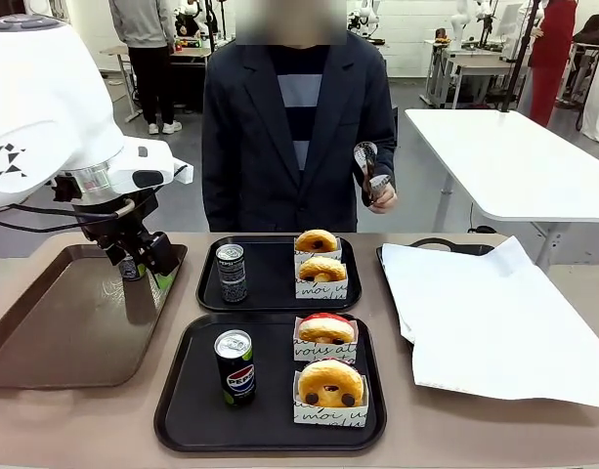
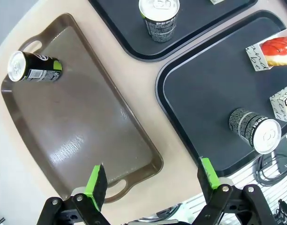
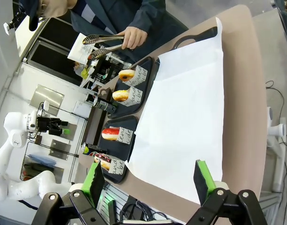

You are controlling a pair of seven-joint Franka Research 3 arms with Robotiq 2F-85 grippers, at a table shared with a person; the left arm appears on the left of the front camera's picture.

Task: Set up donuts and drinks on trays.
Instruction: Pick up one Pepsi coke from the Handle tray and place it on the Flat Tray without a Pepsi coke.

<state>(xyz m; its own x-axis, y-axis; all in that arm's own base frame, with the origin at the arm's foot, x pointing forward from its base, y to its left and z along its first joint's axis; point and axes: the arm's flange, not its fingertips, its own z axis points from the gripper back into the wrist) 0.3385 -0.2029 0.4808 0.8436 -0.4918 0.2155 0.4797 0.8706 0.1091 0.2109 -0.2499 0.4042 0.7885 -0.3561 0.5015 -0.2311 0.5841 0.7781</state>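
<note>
- Left pincer [image 2: 150,185] hangs wide and empty over the brown tray [image 2: 87,140]; right pincer [image 3: 145,185], also wide, hovers over white paper [image 3: 190,117].
- Risk: the dark can [image 2: 34,68] at that tray's far corner could tip if clipped.
- Both black trays [image 1: 187,410] already hold a can [image 1: 235,366] and two donuts [image 1: 328,383].
- The person's tongs [image 1: 369,171] hover beyond.

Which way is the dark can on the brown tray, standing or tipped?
Standing. The dark can stands alone in the far corner of the brown tray, silver top up; its slant in the left wrist view is wide-angle perspective.
</note>
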